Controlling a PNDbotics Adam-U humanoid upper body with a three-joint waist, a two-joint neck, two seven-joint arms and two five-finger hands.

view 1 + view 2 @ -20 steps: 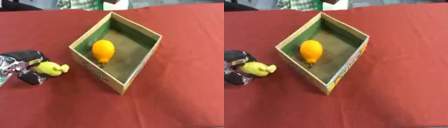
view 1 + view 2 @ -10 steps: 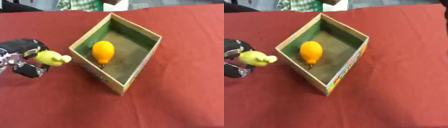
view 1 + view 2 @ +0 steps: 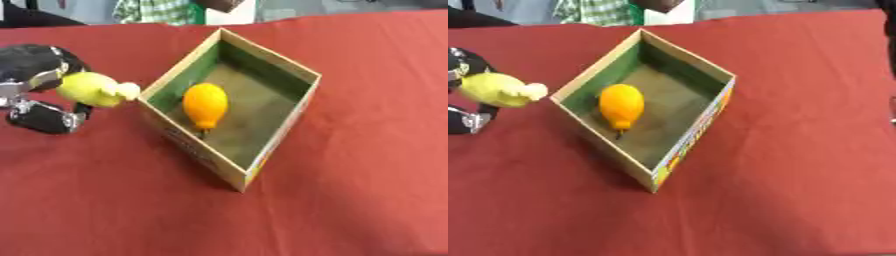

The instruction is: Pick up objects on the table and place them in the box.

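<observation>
One robot hand (image 3: 39, 85) holds yellow toy (image 3: 94, 90) beside box (image 3: 262, 165) rim

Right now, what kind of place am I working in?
Probably a demo or test table indoors, not a home. A red cloth covers it, with one open cardboard box holding an orange toy fruit. The left hand holds a yellow toy beside the box.
</observation>
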